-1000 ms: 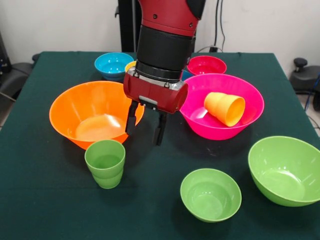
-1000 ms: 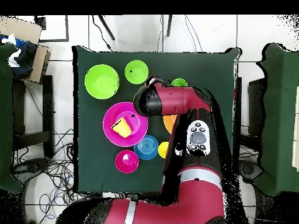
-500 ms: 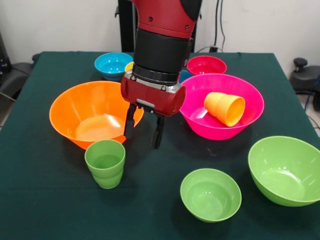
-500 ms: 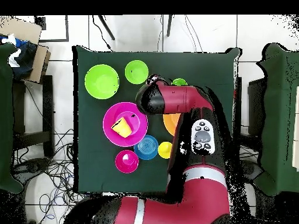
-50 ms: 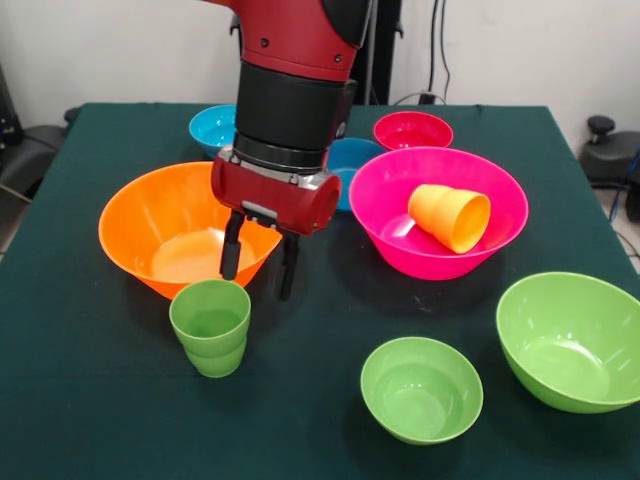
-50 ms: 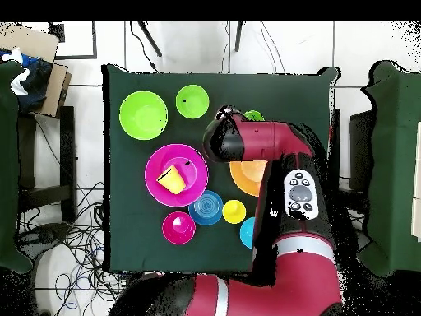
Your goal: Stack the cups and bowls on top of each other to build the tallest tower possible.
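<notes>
1. Gripper point(image 5: 258, 264) slid sideways since a second ago, away from the pink bowl point(image 5: 400, 245); it now hangs at the orange bowl's point(image 5: 150, 225) front rim, jaws spread wide and empty.
2. Nearest on the bench point(image 5: 90, 400): small green bowl point(image 5: 421, 388), with the big green bowl point(image 5: 570, 340) at its 3 o'clock.
3. Green cup point(image 5: 211, 326) sits upright right below the jaws, at the small green bowl's 9 o'clock.
4. Orange-yellow cup point(image 5: 451, 216) lies tipped inside the pink bowl.
5. Farthest back: blue bowl point(image 5: 217, 127) and red-pink bowl point(image 5: 412, 129).

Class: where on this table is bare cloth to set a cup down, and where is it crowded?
Free: the front strip left of the small green bowl, below the green cup. Crowded: the back, among the orange bowl, pink bowl and gripper.
</notes>
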Available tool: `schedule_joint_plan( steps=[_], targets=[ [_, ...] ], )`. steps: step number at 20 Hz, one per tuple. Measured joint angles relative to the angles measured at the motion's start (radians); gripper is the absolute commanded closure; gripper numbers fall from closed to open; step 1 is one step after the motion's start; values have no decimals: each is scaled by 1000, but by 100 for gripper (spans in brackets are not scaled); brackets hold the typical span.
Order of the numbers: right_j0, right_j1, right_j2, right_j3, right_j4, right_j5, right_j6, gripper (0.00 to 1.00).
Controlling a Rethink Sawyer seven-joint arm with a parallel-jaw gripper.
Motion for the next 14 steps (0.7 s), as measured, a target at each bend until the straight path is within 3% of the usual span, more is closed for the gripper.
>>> schedule_joint_plan(
  steps=[14],
  targets=[
    [-6, 0, 7, -1, -35, 0, 0, 0]
  ],
)
